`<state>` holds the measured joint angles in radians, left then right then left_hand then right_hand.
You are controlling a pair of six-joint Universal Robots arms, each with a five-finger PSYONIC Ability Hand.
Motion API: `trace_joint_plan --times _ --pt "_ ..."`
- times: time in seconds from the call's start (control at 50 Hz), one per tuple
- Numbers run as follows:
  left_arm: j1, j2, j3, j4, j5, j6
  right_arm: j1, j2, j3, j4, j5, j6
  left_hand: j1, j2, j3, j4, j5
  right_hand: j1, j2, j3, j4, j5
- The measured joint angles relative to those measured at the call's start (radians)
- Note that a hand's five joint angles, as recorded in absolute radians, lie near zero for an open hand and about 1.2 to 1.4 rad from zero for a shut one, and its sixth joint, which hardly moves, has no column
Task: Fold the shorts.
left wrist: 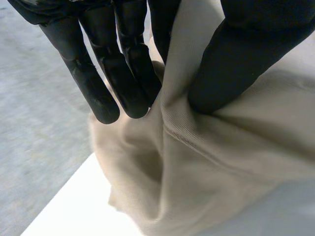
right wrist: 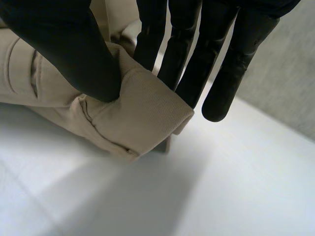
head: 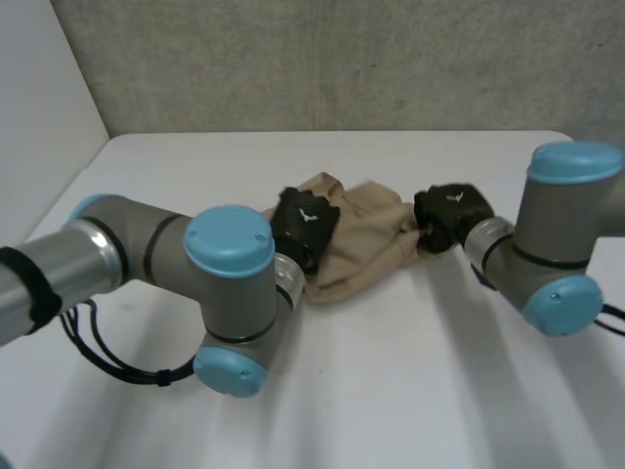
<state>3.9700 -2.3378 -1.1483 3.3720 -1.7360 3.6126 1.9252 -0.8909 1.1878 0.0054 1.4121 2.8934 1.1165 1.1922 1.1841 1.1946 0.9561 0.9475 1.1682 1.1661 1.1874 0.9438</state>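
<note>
Shorts point(head: 366, 244): one tan pair, bunched near the middle of the white tabletop point(head: 410, 391), a little toward its far edge, lying between the two hands.
Left hand point(head: 305, 223): thumb and straight fingers point(left wrist: 123, 73) clamped on a raised fold at the cloth's left end.
Right hand point(head: 449, 210): thumb pinching a hemmed corner against the fingers point(right wrist: 197, 59) at the right end.
Why so: both ends look gripped so the cloth can be lifted and spread evenly before folding.
Count: one pair of shorts, two hands, both holding.

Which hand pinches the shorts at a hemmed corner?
The right hand: its thumb pins a hemmed corner of the shorts against its fingers. The left hand pinches a plain fold.
</note>
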Motion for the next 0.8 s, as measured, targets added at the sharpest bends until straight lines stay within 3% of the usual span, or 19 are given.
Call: trace_joint_plan --times 0.18,0.32,0.36,0.38,0.4,0.42,0.44,0.52,0.68,0.8 --pt "0.068 0.220 -0.185 -0.015 -0.089 -0.013 0.000 -0.192 0.112 0.092 -0.046 -0.177 0.000 0.001 0.000 0.000 0.000 0.014 0.000 0.000 0.001 0.018" --pt "0.138 0.458 -0.486 -0.043 -0.087 -0.082 0.006 -0.321 0.268 0.299 -0.103 -0.513 0.000 -0.009 -0.004 -0.009 0.000 0.014 0.000 0.011 0.001 0.029" --pt "0.140 0.474 -0.515 -0.053 -0.086 -0.094 0.007 -0.331 0.283 0.322 -0.104 -0.547 0.000 -0.009 -0.004 -0.009 0.000 0.014 0.000 0.011 0.001 0.029" --pt "0.142 0.497 -0.558 -0.077 -0.085 -0.119 0.008 -0.353 0.312 0.378 -0.106 -0.622 0.000 -0.009 -0.004 -0.009 0.000 -0.100 -0.177 -0.152 -0.171 -0.101" --pt "0.142 0.513 -0.590 -0.102 -0.084 -0.141 0.008 -0.364 0.321 0.403 -0.106 -0.653 -0.345 -0.378 -0.366 -0.381 -0.306 -0.275 -0.383 -0.353 -0.372 -0.282" --pt "0.141 0.518 -0.598 -0.112 -0.084 -0.148 0.008 -0.371 0.324 0.416 -0.106 -0.664 -0.345 -0.378 -0.366 -0.381 -0.306 -0.396 -0.519 -0.508 -0.510 -0.419" --pt "0.140 0.529 -0.613 -0.137 -0.083 -0.163 0.009 -0.380 0.324 0.423 -0.106 -0.669 -0.562 -0.602 -0.586 -0.587 -0.514 -0.541 -0.687 -0.661 -0.681 -0.598" --pt "0.138 0.563 -0.624 -0.207 -0.082 -0.194 0.006 -0.408 0.289 0.397 -0.103 -0.590 -0.923 -0.971 -0.956 -0.976 -0.898 -0.699 -0.879 -0.884 -0.904 -0.843" --pt "0.136 0.642 -0.554 -0.224 -0.080 -0.203 -0.005 -0.426 0.187 0.276 -0.109 -0.246 -0.926 -0.993 -0.978 -0.996 -0.914 -0.705 -0.887 -0.904 -0.917 -0.857" --pt "0.102 0.640 -0.505 -0.196 -0.080 -0.198 0.002 -0.379 0.148 0.256 -0.105 -0.144 -0.926 -0.993 -0.978 -0.996 -0.914 -0.705 -0.887 -0.904 -0.917 -0.857"
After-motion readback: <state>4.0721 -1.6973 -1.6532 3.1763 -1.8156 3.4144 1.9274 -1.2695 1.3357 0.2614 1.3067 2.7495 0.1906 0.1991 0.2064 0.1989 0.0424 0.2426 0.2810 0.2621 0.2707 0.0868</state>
